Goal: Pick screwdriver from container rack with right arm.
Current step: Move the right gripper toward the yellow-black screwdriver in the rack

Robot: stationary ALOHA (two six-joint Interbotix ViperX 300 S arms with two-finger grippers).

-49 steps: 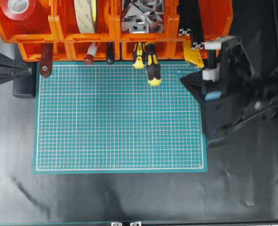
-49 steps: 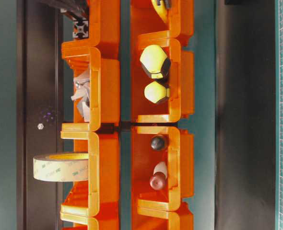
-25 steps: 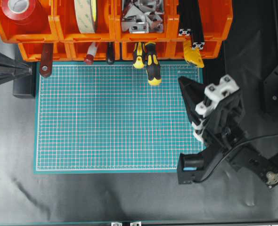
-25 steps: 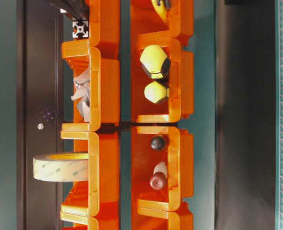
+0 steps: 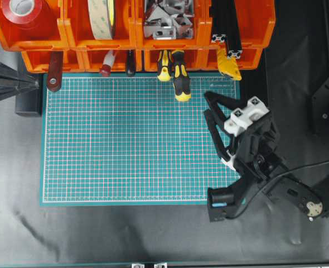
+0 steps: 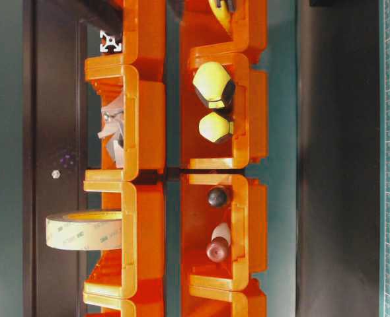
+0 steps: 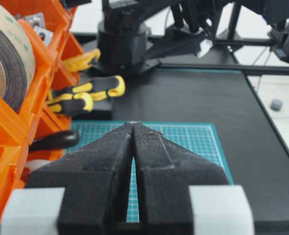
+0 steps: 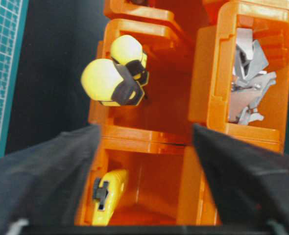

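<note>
Inside, the container rack [image 5: 134, 53] holds the screwdriver [image 5: 180, 78] and tape [image 5: 103, 17].

The right gripper [image 5: 210, 114] has swung out over the green mat's [image 5: 125, 139] edge, its jaws now spread.

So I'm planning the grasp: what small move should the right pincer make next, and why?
Probably ease the right pincer toward the screwdriver handle jutting from the container rack. Its jaws stand open, short of the handle over the cutting mat, nothing between them.
</note>
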